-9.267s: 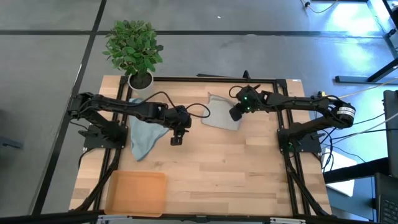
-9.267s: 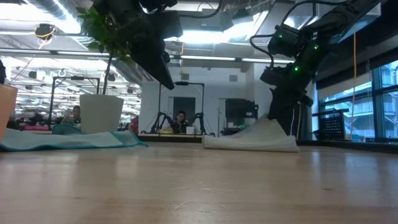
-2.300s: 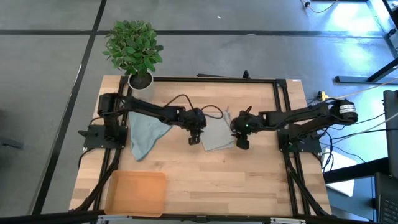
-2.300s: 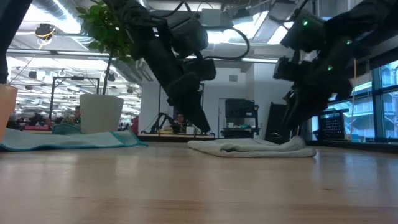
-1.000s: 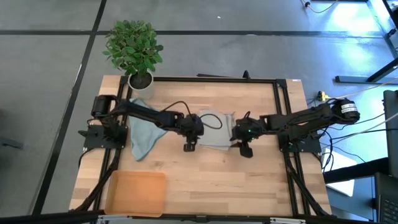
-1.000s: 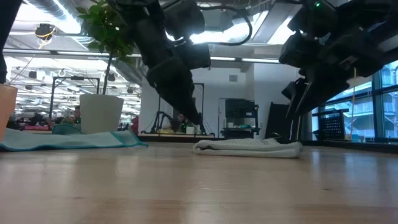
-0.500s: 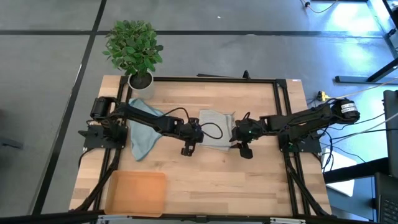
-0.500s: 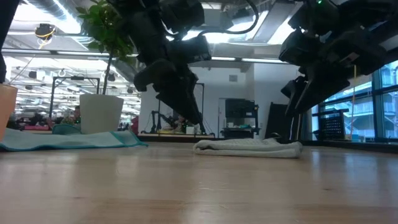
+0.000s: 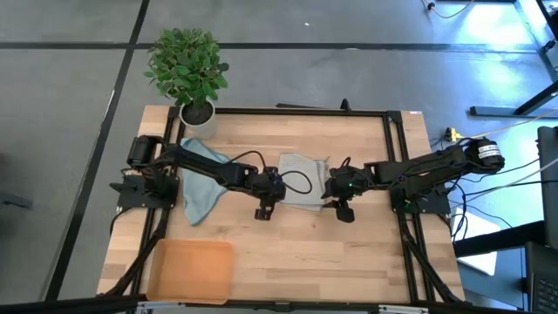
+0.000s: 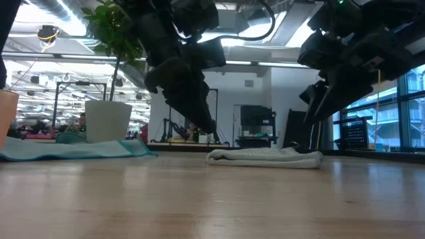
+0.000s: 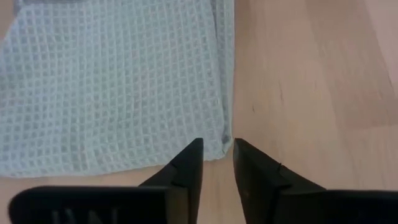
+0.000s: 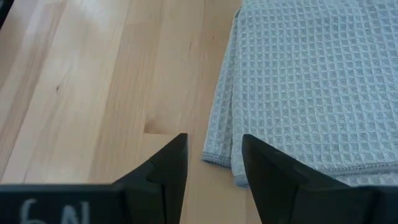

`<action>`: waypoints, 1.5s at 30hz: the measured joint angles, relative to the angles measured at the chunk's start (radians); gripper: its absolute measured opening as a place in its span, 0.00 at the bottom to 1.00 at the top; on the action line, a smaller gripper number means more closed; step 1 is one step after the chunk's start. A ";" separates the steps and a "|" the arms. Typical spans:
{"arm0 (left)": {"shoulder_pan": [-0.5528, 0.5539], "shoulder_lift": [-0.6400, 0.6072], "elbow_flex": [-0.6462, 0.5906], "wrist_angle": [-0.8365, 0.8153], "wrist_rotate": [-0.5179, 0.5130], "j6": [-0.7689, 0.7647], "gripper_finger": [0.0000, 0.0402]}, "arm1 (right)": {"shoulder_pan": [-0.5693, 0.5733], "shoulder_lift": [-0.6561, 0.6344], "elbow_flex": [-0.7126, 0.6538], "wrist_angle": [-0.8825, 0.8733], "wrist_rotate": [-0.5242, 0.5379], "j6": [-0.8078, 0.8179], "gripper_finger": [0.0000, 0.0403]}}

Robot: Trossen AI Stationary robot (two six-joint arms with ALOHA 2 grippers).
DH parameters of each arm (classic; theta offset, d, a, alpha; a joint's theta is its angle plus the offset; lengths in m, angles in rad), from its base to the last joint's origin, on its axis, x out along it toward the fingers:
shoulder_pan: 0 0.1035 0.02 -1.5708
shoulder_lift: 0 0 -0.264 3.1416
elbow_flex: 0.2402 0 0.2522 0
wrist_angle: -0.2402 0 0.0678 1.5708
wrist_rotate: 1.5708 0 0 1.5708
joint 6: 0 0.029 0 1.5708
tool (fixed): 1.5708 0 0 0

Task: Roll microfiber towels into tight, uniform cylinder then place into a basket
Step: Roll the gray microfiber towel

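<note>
Narrowly parted, the left gripper straddles one near corner of the folded pale grey-green waffle-weave towel mid-counter; the right gripper, slightly wider, frames the opposite corner. Towel lies between both.

grey-green towel: matt waffle-weave cloth, stitched hem | blue-teal towel: soft matt cloth | table: pale wood, smooth, light sheen, visible grain | basket: orange-tan, matt | left gripper, right gripper: dark matt fingers
</note>
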 joint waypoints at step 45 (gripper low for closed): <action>-0.029 0.164 0.003 0.082 -0.070 0.127 0.19 | 0.044 0.214 -0.001 0.098 0.123 -0.090 0.38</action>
